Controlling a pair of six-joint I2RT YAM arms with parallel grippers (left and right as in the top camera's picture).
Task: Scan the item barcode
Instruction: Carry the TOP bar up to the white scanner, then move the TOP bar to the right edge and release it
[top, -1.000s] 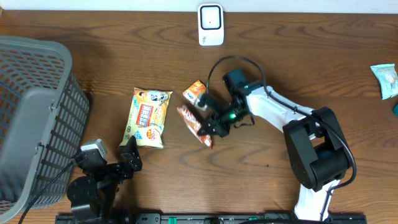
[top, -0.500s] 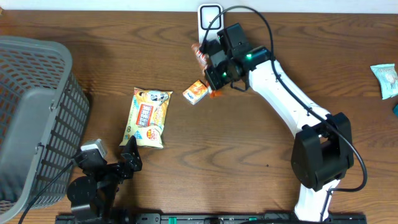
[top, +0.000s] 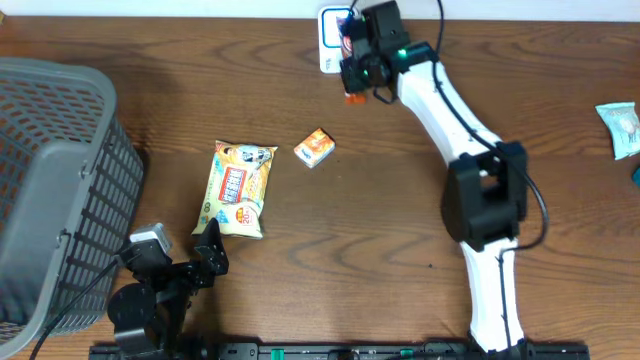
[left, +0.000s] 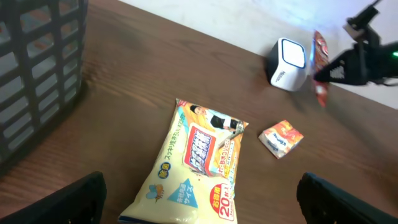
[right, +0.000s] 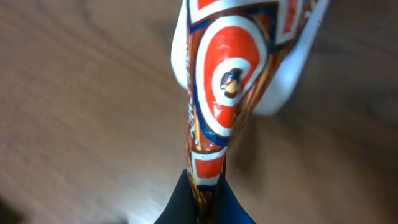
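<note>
Risk note: the right gripper (top: 358, 72) is clamped around the middle of the snack packet (right: 225, 81), so the packet sticks out on both sides of the pinch and could swing, fold or slip out if I turn the wrist sharply. I cannot see the barcode in any view, so the printed face may be presented instead of the code and the read may fail. The packet is just in front of the white scanner (left: 289, 57) at the middle of the tabletop's (top: 400, 200) far edge. Whether they touch I cannot tell, and a push forward could knock the scanner back. Pose: the right arm is stretched long towards that far edge with the wrist held up off the wood. The left gripper (top: 182, 250) rests near the near-left corner beside the basket (top: 60, 180), jaws wide apart and empty, facing the yellow pack (left: 199, 162) and the small box (left: 281, 138).
</note>
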